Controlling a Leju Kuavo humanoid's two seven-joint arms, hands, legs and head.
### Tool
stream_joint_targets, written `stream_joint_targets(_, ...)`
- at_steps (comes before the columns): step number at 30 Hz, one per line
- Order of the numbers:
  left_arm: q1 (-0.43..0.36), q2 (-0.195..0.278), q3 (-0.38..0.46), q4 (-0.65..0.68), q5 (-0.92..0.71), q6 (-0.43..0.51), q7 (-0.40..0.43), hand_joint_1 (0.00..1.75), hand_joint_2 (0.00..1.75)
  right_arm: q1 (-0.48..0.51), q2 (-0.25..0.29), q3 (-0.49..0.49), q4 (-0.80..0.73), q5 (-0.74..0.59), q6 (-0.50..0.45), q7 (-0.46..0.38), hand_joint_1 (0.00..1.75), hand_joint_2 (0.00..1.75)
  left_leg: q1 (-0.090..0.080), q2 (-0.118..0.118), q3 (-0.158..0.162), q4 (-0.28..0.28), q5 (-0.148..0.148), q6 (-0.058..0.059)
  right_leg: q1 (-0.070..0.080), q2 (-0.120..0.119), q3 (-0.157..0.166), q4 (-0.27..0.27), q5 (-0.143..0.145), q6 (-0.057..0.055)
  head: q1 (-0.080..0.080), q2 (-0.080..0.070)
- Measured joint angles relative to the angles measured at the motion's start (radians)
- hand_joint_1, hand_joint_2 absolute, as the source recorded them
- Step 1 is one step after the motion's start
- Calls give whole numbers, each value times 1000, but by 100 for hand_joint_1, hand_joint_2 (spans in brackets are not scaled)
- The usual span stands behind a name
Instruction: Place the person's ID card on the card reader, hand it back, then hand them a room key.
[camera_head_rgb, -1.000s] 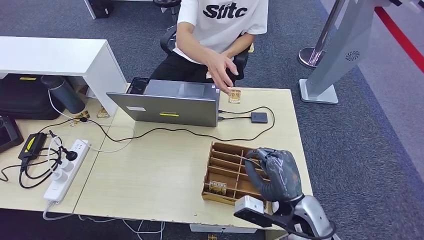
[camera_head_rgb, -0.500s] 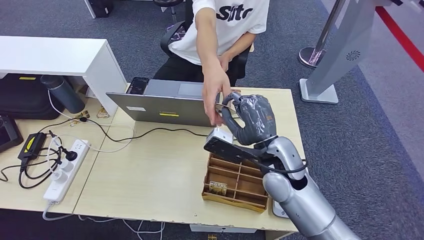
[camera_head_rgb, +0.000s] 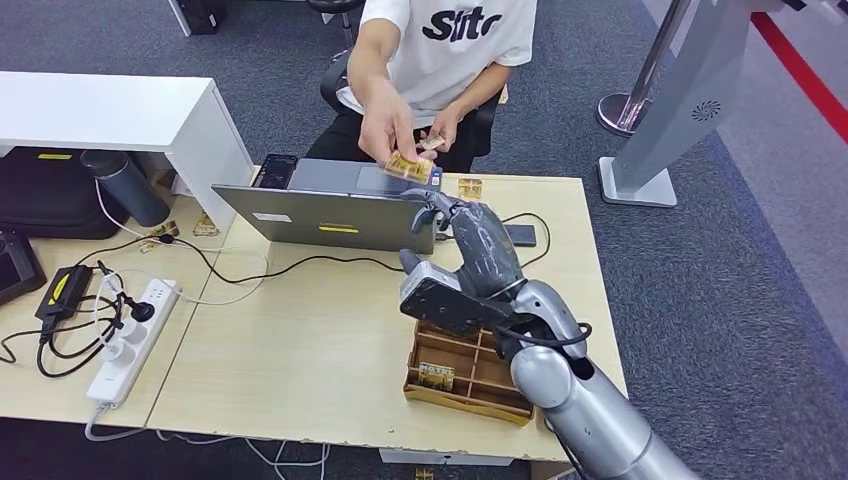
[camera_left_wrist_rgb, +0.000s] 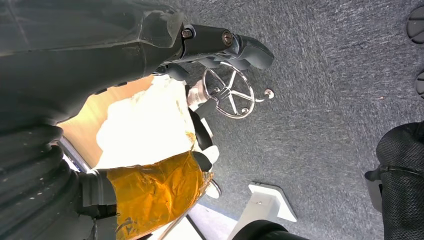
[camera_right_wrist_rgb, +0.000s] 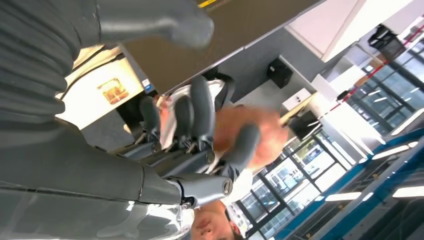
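Office corner, grey carpet; light wooden surface (camera_head_rgb: 320, 340) carrying an open laptop (camera_head_rgb: 335, 205), a small black card reader (camera_head_rgb: 518, 235) on a cable, and a wooden divided tray (camera_head_rgb: 470, 362) holding one card (camera_head_rgb: 436, 376). Person seated behind the surface.

Change noted: half a second ago, right robot hand (camera_head_rgb: 478, 245) raised over the far edge of the surface, fingers closed on a key card and met by the person's reaching hand. Now that card, the room key (camera_head_rgb: 409, 166), pinched in the person's hand (camera_head_rgb: 385, 125) and drawn back toward the body, above the laptop. Right robot hand extended at the same spot, fingers spread and uncurled, nothing in them; confirmed from the right wrist view, fingers apart with the person's hand beyond. A second card (camera_head_rgb: 469, 190) lying flat on the surface near the far edge, just beside the reader.

Left robot hand (camera_left_wrist_rgb: 220, 55) hanging over the carpet; fingers mostly hidden, grip state not determinable.

Judgement: handover of the room key complete; task at or near its end, withdrawal of the right arm remaining.
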Motion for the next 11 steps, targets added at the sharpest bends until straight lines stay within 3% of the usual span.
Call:
stream_joint_targets(7, 2, -8, 0, -1, 23, 22, -22, 0, 175, 74, -11, -6, -82, -38, -29, -65, 0, 175, 0, 0, 0, 0, 0, 0, 0, 0, 0, 0, 0, 0, 0, 0)
stream_joint_targets(11, 7, -13, 0, -8, 47, 50, -45, 0, 175, 141, -33, -30, -138, -160, 8, -119, 0, 175, 0, 0, 0, 0, 0, 0, 0, -1, 0, -1, 0, 0, 0, 0)
